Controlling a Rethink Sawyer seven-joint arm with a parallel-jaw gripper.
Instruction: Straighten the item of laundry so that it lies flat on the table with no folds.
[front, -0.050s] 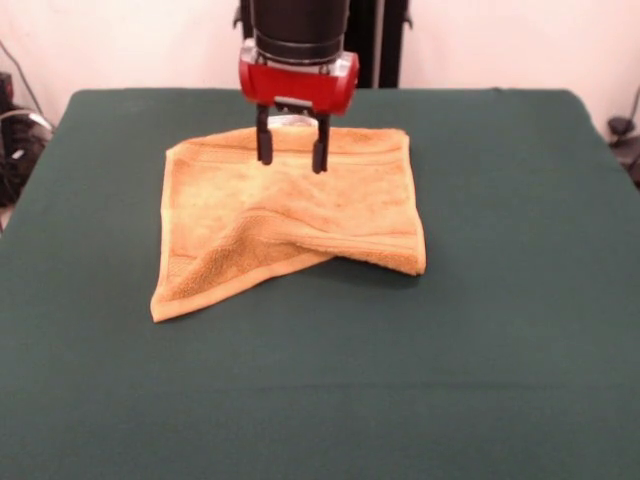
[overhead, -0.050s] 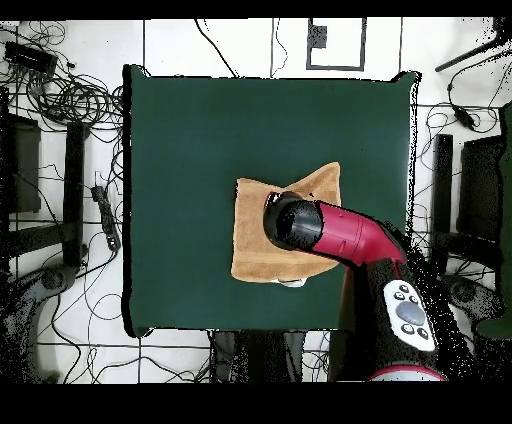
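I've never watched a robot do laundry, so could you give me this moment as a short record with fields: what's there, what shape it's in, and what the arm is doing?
item: golden-orange hand towel, near the middle of the green table
towel state: not flat; a raised fold runs across its near part, and one near corner is turned under
arm: red and black arm reaching over the towel
tool: open, fingers pointing down over the towel's near part, holding nothing
task status: towel not yet straightened
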